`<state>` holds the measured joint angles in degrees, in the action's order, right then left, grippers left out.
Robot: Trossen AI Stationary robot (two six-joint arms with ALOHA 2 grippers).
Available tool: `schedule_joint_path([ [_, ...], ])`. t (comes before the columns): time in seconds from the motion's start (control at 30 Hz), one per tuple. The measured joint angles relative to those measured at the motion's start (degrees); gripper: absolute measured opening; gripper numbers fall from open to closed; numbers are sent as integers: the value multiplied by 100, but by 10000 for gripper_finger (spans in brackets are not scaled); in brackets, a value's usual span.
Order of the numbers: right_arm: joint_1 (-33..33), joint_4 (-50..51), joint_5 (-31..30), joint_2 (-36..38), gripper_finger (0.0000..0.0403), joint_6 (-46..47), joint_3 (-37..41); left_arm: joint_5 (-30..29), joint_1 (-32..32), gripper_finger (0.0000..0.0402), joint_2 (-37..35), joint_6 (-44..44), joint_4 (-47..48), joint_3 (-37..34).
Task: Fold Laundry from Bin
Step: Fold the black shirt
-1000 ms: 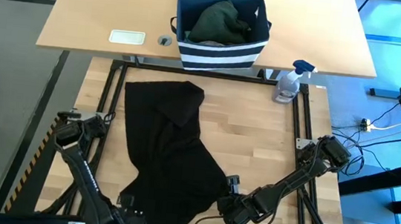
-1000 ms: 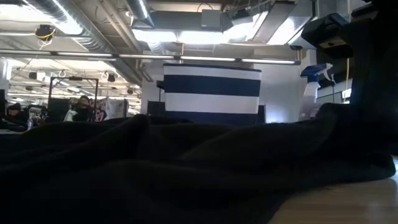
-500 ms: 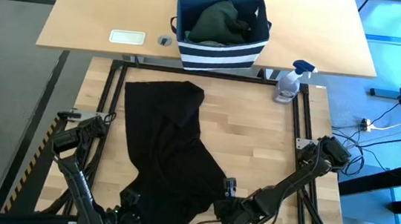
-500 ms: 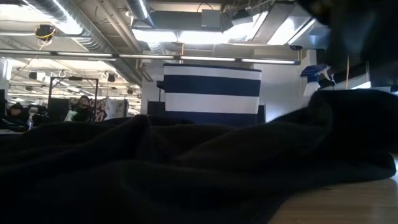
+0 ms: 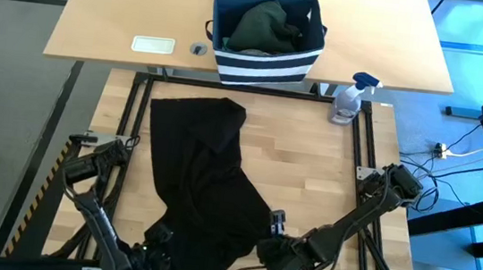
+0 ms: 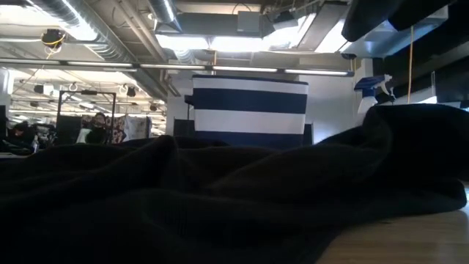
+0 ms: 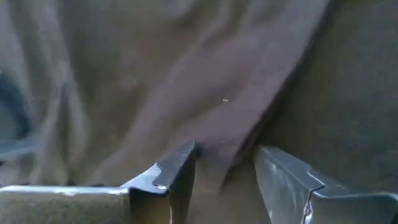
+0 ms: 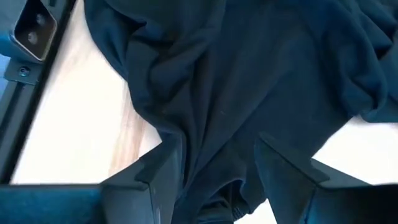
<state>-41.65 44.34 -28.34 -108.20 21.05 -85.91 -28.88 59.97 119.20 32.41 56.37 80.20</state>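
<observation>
right pincer stood apart over the black garment; left pincer straddled a fold, grip unclear, so cloth could slip.

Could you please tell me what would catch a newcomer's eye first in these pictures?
The black garment sprawled in a crumpled heap across the wooden work table draws the eye first. Both claws sit at its near edge: the left claw at its left corner, with cloth between its fingers, and the right claw at its right side, open. Behind, on the far table, stands the striped bin with a dark green garment inside.
</observation>
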Motion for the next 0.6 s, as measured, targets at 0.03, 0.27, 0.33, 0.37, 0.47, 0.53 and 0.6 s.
schedule_joint_path([
  [0.03, 0, 38, -47, 0, 202, 3, 0, -8, -5, 157, -2, -38, -84, -54],
  [0.27, 4, 471, -252, 0, 202, 221, 0, -335, -3, 157, -11, -157, -266, -140],
  [0.33, 4, 725, -458, 10, 202, 369, 0, -386, -46, 156, -7, -271, -277, -140],
  [0.37, 4, 904, -542, 36, 202, 483, 1, -392, -80, 154, -7, -310, -293, -140],
  [0.47, 4, 1298, -771, 138, 202, 860, 18, -406, -245, 144, -5, -558, -393, -140],
  [0.53, -2, 1351, -971, 303, 202, 1041, 167, -404, -383, 135, -4, -775, -478, -140],
  [0.6, 0, 1138, -1029, 530, 202, 1202, 475, -349, -523, 128, -2, -979, -578, -140],
])
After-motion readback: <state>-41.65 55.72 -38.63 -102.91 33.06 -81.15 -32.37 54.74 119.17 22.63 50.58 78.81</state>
